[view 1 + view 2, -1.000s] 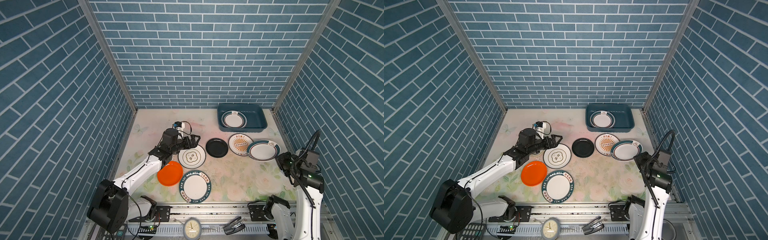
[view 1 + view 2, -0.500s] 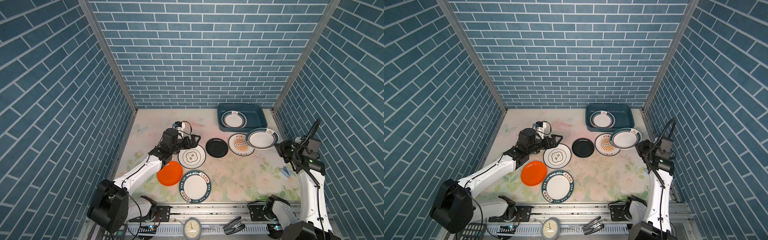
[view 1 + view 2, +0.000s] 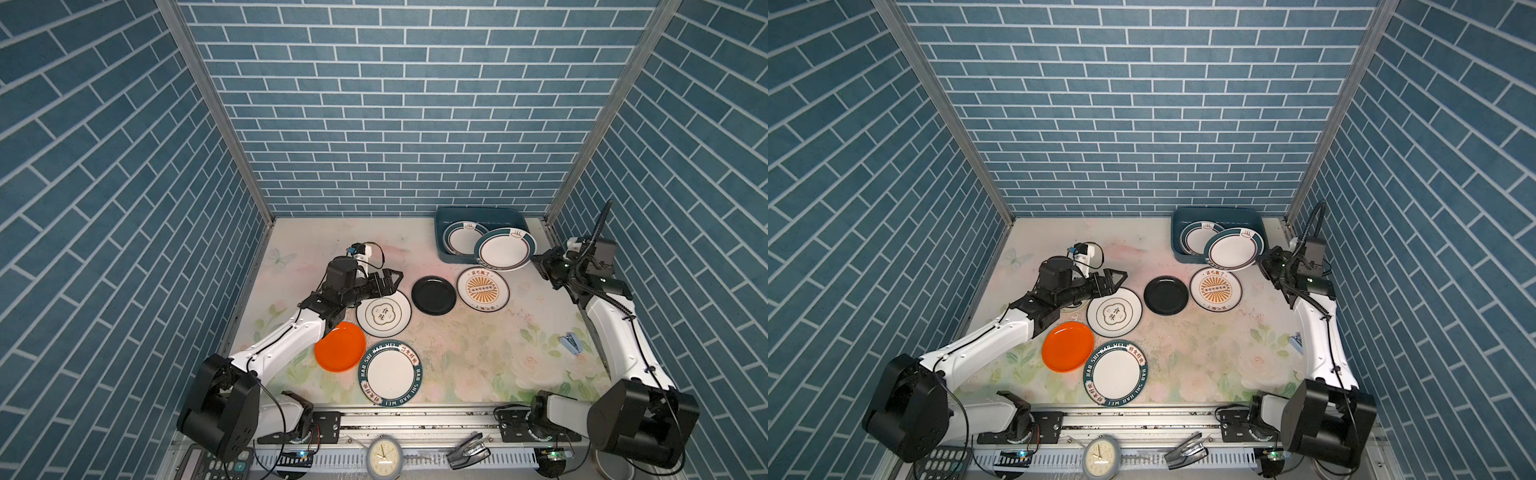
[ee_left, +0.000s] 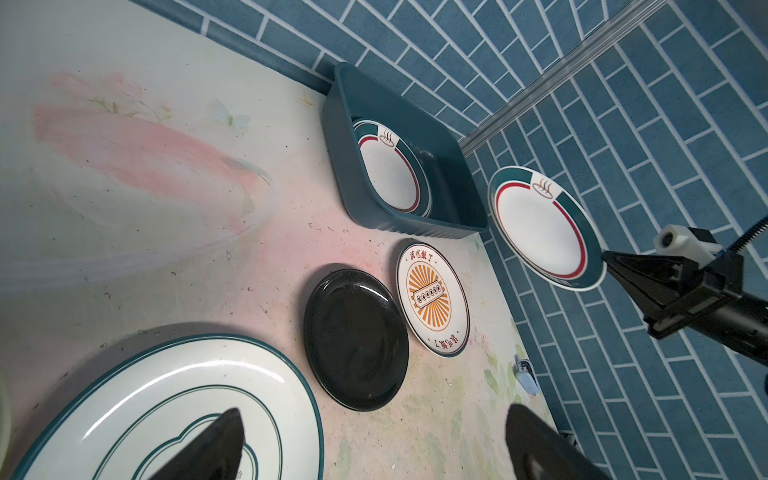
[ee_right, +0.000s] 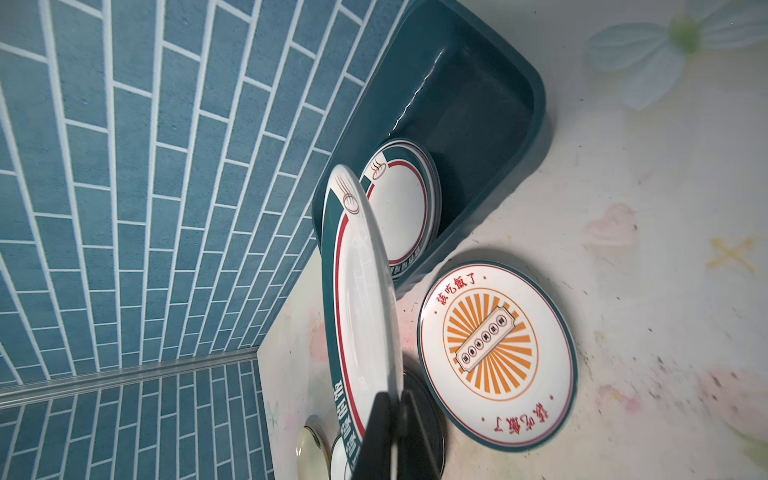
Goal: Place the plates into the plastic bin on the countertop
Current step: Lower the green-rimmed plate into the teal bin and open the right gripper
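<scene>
Blue brick-patterned walls (image 3: 374, 124) close the scene on the left, far and right sides, and slanting metal posts (image 3: 216, 112) run up the two far corners. A grey metal rail (image 3: 415, 420) runs along the near edge. Nearer than the rail, in the middle, sits a small round clock (image 3: 384, 457) with its pale face and hands showing. To the right of it lies a black stapler (image 3: 467, 451), slightly agape. In the near left corner a dark calculator (image 3: 210, 465) is partly cut off. A small blue stapler (image 3: 571, 345) lies near the right wall, well apart from the others.

Orange plate (image 3: 343, 353) partly under left arm (image 3: 286, 343); calculator (image 3: 208, 465) cropped
</scene>
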You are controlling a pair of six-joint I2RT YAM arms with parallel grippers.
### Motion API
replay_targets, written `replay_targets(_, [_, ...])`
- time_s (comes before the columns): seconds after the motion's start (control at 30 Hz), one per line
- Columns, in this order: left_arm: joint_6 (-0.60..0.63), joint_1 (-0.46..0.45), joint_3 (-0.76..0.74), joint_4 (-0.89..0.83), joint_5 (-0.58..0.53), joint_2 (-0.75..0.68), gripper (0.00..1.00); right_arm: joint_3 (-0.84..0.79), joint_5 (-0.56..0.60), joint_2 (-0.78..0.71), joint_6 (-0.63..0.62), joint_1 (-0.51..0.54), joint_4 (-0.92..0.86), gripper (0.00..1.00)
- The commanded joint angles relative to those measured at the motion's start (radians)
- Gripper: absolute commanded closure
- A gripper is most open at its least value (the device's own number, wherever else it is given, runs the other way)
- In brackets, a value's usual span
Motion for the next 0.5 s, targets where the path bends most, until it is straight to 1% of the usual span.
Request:
replay_targets(0.0, [-0.005,0.004,0.02,0.01,0.009,-0.018,0.0,0.068,0.0,0.075,0.047,0.039,0.134,1.0])
replay_targets(0.1, [-0.005,0.005,0.012,-0.009,0.002,-0.044,0.0,0.129,0.021,0.17,0.05,0.089,0.177,1.0])
replay_targets(0.23, [-0.004,0.005,-0.001,-0.036,-0.012,-0.088,0.0,0.229,0.07,0.3,0.036,0.134,0.19,1.0])
replay_targets(0.47, [0.031,0.005,-0.008,-0.13,-0.078,-0.178,0.0,0.358,0.145,0.477,0.002,0.167,0.207,1.0])
